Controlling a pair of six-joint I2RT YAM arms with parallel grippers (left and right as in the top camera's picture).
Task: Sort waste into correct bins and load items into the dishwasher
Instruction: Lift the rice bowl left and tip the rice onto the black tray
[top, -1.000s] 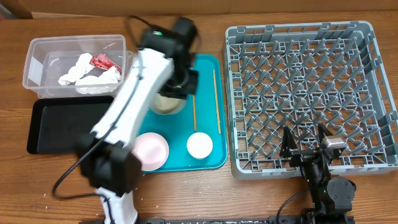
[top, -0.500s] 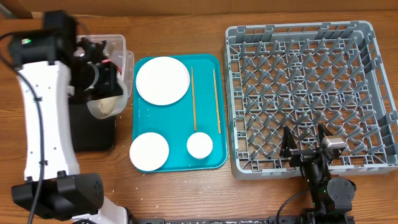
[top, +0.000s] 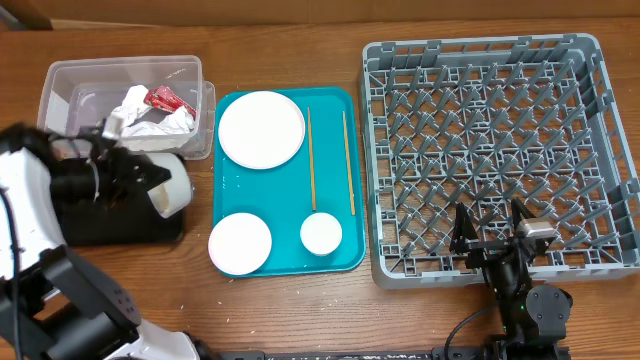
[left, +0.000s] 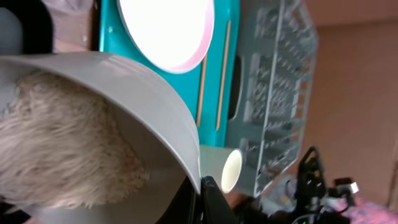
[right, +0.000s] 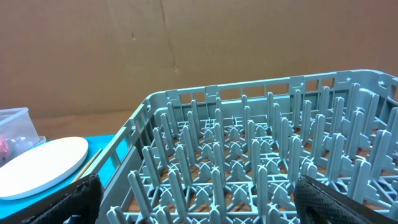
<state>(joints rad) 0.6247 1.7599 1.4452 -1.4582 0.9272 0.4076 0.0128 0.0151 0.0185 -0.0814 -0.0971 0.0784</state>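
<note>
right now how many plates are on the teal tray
2: a large plate at the far left of the teal tray, and a smaller plate at its near left. None looks hidden.

At the left of the counter the left hand grips a greyish-white bowl tipped on its side over the right end of the black tray, just near of the clear tub holding a crumpled napkin and a red wrapper. The teal tray in the middle carries a large white plate at its far end, a smaller plate and a small cup at its near end, and two chopsticks along its right side. The grey rack fills the right, the right hand at its near edge with fingers spread.
</note>
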